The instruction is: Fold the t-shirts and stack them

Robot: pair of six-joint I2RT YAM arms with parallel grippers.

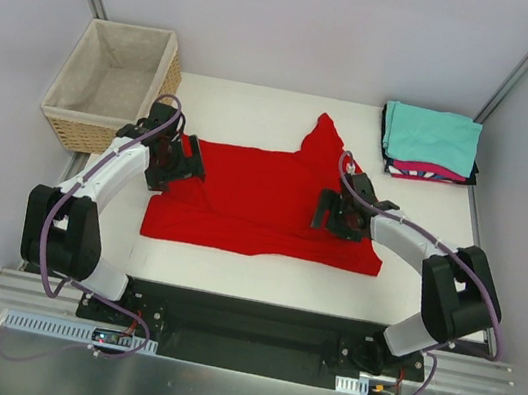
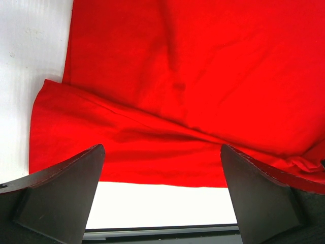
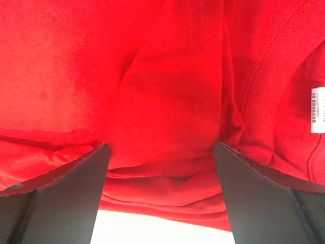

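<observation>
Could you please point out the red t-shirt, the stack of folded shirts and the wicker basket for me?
red t-shirt (image 1: 253,201): top external view, middle of its spread body.
stack of folded shirts (image 1: 431,136): top external view, the teal shirt on top.
wicker basket (image 1: 82,135): top external view, its woven near wall.

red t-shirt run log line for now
red t-shirt: partly folded | left gripper: open, at left edge | right gripper: open, over right side | folded t-shirts: stacked far right

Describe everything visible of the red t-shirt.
The red t-shirt is bright red soft cloth, lying partly folded across the middle of the white table, one corner pointing to the far side. A white label shows by a curved seam. The open left gripper and open right gripper hang over its two ends.
</observation>
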